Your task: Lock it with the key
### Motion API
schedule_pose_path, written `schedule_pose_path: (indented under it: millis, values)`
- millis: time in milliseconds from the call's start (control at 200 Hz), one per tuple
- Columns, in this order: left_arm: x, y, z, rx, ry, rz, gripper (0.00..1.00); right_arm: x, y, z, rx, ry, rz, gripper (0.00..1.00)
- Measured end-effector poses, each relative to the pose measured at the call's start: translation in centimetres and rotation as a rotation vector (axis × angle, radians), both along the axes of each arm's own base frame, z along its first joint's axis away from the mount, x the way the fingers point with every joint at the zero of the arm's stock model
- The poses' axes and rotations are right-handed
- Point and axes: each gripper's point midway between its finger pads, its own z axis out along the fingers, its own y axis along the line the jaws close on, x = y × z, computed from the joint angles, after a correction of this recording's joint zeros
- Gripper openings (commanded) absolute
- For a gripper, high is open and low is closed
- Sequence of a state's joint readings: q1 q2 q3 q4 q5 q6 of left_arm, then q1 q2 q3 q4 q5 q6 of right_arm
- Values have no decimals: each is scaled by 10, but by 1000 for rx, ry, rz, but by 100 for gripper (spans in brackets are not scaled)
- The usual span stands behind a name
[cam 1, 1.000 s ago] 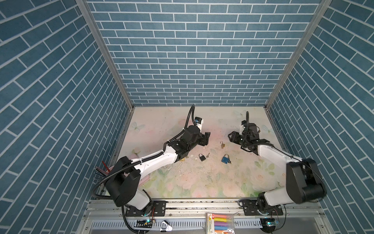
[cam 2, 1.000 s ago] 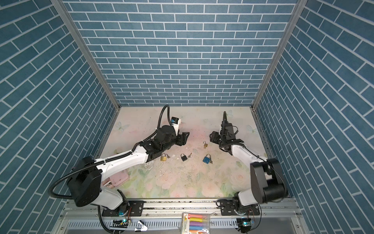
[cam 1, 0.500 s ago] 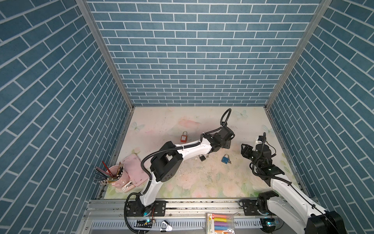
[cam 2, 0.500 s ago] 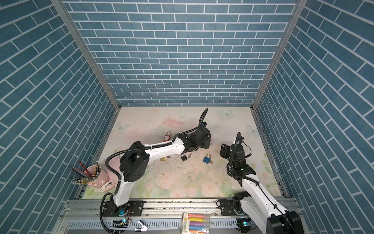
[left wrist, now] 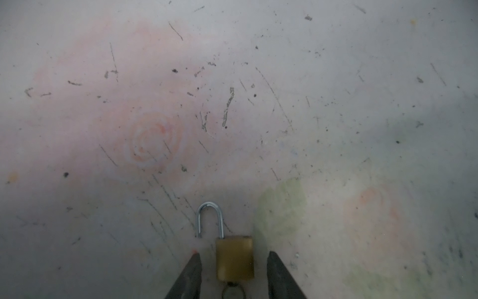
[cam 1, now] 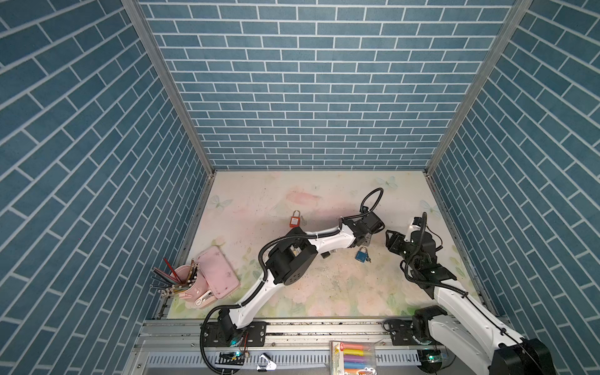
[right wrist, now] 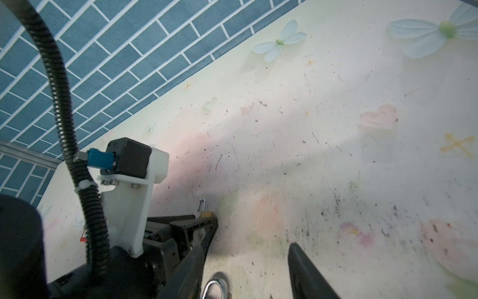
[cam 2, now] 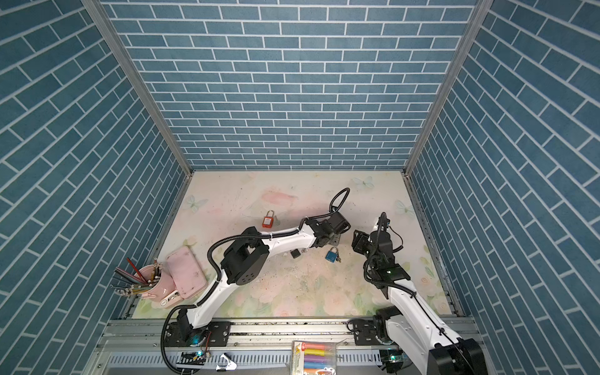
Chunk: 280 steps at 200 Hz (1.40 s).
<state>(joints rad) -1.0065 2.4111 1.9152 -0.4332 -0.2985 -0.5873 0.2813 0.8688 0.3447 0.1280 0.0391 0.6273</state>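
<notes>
In both top views a pink cup of pencils and a pink pencil case sit at the lower left of the bench. Further right, a red padlock lies upper centre. A small black padlock shows just below the left arm. A blue padlock lies right of centre, its loop end toward the top of the frame. The left end effector sits low just above the brass padlock and hides what is under it. The right end effector stands just to its right, apart.

Only the left wrist view shows the brass padlock clearly. It lies flat on the bench at bottom centre, between the left end effector's fingers, which are released, with a gap on each side of the body. Its long axis runs up the frame. The open shackle points to the top, one leg free of the body, and a ring sits at the bottom end.

The right wrist view catches this lock only as a small brass edge, lower centre-left. The right end effector's fingers stand wide apart, grasping nothing, with a silver loop at the bottom edge between them.
</notes>
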Motion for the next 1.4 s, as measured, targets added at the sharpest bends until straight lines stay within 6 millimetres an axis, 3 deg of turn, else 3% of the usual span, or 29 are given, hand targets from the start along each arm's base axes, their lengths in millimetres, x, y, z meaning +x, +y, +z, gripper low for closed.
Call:
schedule_pose_path:
  millis: [220,645,800,905,1015,1155,1255,1325,1400]
  values:
    - [4,-3,-2,9,-5,2,42,1,2,0,6,-3,8,53]
    - [6,-4,-2,30,-16,-11,0,2,1,0,4,-4,4,53]
    - [2,4,0,36,-34,-39,0,3,2,2,3,1,6,53]
    - [-11,24,5,57,-63,-107,0,9,5,19,7,-18,16,54]
    - [-23,45,35,9,-161,-219,0,17,8,52,24,-65,38,54]
    - [-29,73,103,-131,-360,-390,0,23,15,92,51,-121,110,54]
    - [-30,94,148,-180,-514,-518,0,20,28,110,72,-135,205,53]
    - [-40,102,166,-166,-605,-620,0,16,43,116,92,-132,301,53]
    - [-61,103,171,-137,-672,-749,0,9,60,115,119,-113,409,53]
